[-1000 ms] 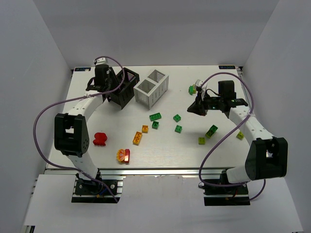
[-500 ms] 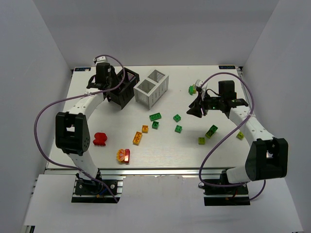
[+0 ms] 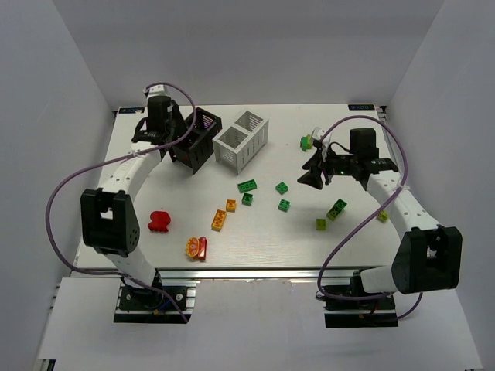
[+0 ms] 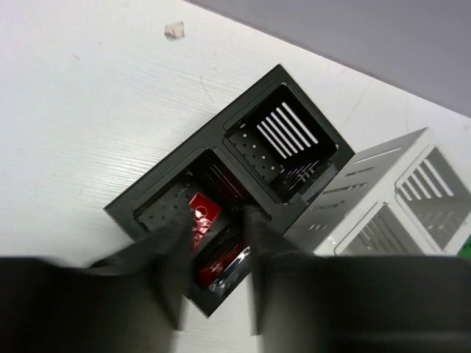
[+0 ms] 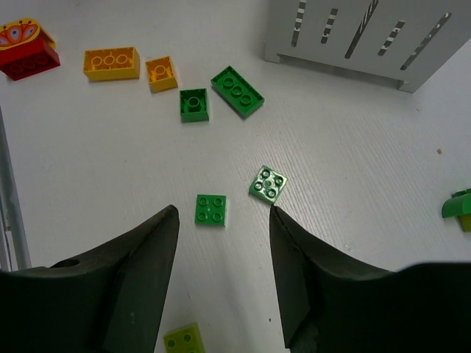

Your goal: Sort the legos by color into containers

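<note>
My left gripper [image 3: 172,131] [image 4: 217,219] hangs over the black container [image 3: 197,140] [image 4: 243,121], jaws a little apart with nothing gripped. Red legos [image 4: 203,215] lie in the compartment below it. The white container [image 3: 241,139] [image 4: 397,191] [image 5: 368,33] stands beside the black one. My right gripper [image 3: 313,175] [image 5: 223,217] is open above a green lego [image 3: 285,205] [image 5: 211,210]; another green one [image 3: 281,188] [image 5: 268,183] lies close by. Green [image 3: 247,185] [image 5: 238,91], orange [image 3: 219,219] [image 5: 112,63] and yellow-green [image 3: 336,209] [image 5: 184,340] legos are scattered on the table.
A red lego [image 3: 160,221] and a red-and-yellow piece [image 3: 196,247] [image 5: 26,51] lie at the front left. A green-and-yellow piece [image 3: 307,142] [image 5: 460,206] sits behind the right gripper. Two yellow-green bricks [image 3: 320,224] [image 3: 382,216] lie under the right arm.
The left jaws have stayed as far apart as before over the black container and that arm has drawn back slightly. The right jaws have spread wider, with the gripper barely shifting.
</note>
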You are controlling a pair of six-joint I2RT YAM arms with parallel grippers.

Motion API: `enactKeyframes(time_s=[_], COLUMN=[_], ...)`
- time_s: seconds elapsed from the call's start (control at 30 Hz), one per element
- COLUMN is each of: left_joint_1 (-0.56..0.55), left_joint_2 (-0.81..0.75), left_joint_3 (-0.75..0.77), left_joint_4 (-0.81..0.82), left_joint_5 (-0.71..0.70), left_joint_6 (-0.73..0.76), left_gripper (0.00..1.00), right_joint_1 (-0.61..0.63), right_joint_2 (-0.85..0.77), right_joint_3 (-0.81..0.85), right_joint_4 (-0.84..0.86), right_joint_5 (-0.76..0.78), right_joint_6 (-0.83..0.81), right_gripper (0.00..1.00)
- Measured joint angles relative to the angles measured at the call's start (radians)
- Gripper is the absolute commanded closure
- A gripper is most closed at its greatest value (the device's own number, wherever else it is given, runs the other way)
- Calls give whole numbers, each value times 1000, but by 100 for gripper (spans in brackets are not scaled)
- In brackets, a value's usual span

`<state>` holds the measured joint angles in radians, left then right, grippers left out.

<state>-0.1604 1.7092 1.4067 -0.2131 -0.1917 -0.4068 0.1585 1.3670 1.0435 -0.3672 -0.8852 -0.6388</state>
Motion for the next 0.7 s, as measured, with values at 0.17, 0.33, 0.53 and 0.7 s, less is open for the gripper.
enactKeyframes(time_s=[0.17, 0.33, 0.53, 0.7], left_joint_1=[4, 26, 52, 55], left_joint_2=[-161, -377, -514, -486], left_joint_3=[-114, -285, -450, -500], left_joint_4=[-19, -97, -245, -385], left_joint_5=[-11, -12, -7, 35], left_joint_6=[-27, -108, -175, -166], left_gripper=[81, 27, 9, 2], right_joint_1=[0, 0, 0, 8], right_joint_2=[-13, -35, -34, -30], right_joint_3=[-6, -29, -42, -42], right_joint_4=[-12, -39, -52, -54], right_joint_5=[-10, -47, -60, -61], right_joint_6=[-27, -57, -78, -87], right_gripper=[58, 49, 33, 27])
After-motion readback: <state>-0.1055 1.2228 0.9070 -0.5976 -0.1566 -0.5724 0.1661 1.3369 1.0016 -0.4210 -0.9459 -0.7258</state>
